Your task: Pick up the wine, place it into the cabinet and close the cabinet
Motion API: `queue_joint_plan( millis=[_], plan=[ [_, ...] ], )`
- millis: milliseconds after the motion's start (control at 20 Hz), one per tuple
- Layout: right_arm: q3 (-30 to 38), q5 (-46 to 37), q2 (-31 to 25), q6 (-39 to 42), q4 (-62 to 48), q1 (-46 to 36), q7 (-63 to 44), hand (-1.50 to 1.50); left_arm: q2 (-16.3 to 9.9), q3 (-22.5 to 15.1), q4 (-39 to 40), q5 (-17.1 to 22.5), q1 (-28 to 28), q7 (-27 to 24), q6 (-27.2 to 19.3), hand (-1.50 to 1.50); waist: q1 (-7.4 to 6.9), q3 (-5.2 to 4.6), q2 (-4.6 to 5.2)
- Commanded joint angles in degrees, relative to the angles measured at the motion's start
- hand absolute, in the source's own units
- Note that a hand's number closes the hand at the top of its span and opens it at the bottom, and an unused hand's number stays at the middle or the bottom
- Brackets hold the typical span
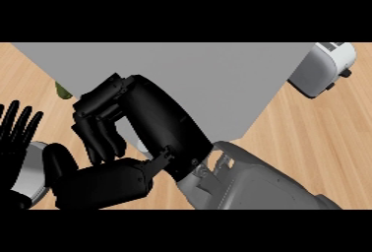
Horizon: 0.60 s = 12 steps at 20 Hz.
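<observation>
The robot's black right hand (120,128), on its grey forearm (254,182), hangs before the flat grey cabinet top (196,78), fingers curled downward around nothing visible, apparently working at the cabinet front. At the left edge the black left hand (16,130) rests, fingers straight and spread, above a round silver pan (27,170). A sliver of olive-green wine bottle (62,90) peeks from the cabinet's left edge; whether inside cannot be told. Far right stands a white toaster (323,66).
</observation>
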<state>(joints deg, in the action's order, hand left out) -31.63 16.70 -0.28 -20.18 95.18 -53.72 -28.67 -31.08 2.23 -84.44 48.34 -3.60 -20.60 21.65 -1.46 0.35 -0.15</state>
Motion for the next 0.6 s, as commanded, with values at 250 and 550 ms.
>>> queue_joint_plan(
  millis=[250, 550],
  plan=[
    [5.58, 5.51, 0.28, 2.6, -13.88, -0.55, 8.69, 1.5, -0.63, 3.39, 2.01, -2.22, 0.08, 1.1, 1.72, -1.5, 0.64, -0.37, 0.27],
    [11.54, 2.91, -1.3, 9.22, -21.81, -1.13, 12.67, 1.5, -0.21, 5.38, 4.64, -1.87, 1.48, 1.32, 3.41, -1.5, 0.95, -0.39, 0.36]
  ],
)
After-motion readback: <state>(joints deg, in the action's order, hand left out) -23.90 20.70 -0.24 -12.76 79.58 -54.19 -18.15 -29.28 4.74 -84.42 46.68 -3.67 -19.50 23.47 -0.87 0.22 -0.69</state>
